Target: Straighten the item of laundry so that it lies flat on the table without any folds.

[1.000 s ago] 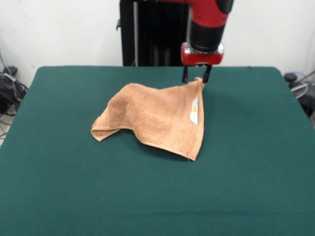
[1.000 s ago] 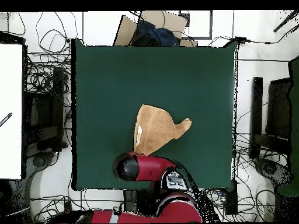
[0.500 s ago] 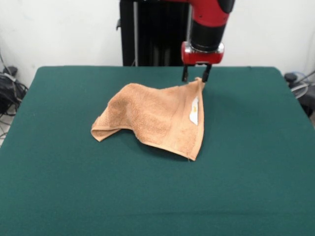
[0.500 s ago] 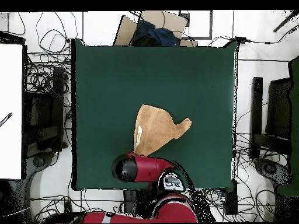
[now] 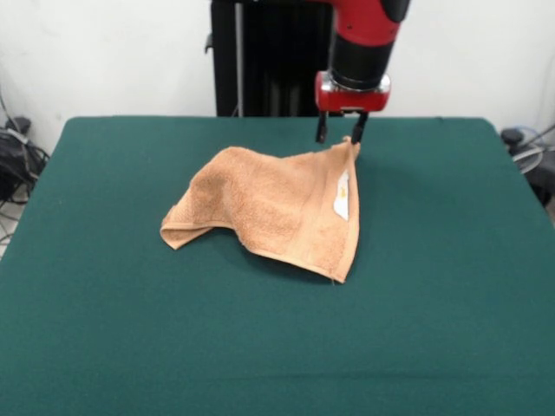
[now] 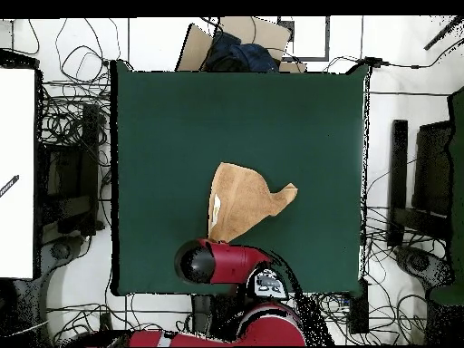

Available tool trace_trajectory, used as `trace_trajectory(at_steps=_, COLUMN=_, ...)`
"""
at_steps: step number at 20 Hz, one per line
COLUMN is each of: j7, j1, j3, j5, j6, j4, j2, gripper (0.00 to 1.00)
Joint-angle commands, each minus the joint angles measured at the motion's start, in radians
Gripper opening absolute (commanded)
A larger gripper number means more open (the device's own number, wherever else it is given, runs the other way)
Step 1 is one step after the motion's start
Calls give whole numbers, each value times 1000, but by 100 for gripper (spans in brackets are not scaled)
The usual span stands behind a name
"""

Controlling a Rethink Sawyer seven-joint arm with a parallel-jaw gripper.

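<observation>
Orange-tan towel (image 5: pixel 277 208) folded mid-surface (image 5: pixel 451 329) | end effector (image 5: pixel 338 139) spread, straddling raised far corner, apparently not pinching | risk: closing off-corner misses fabric, fold remains

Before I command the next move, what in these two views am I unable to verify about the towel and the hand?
- Grip: in the front view the hand stands at the towel corner, but whether it pinches cloth is too small to tell.
- Overhead view: the arm covers the hand and that corner.
- Label: its print is too small to read.
- Towel underside and folded-under layers: hidden by the towel itself, both views.
</observation>
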Motion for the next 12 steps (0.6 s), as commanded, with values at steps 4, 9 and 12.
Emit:
trace_trajectory(at_steps=4, j7=135, j1=3, j3=9, j5=-29, j6=-41, j4=-47, j2=23, gripper=100)
trace_trajectory(at_steps=9, j7=141, j1=27, j3=-12, j5=-33, j6=-61, j4=-60, j2=36, gripper=100)
trace_trajectory(at_steps=12, j7=153, j1=47, j3=-28, j5=-28, j6=-67, j4=-55, j2=32, gripper=100)
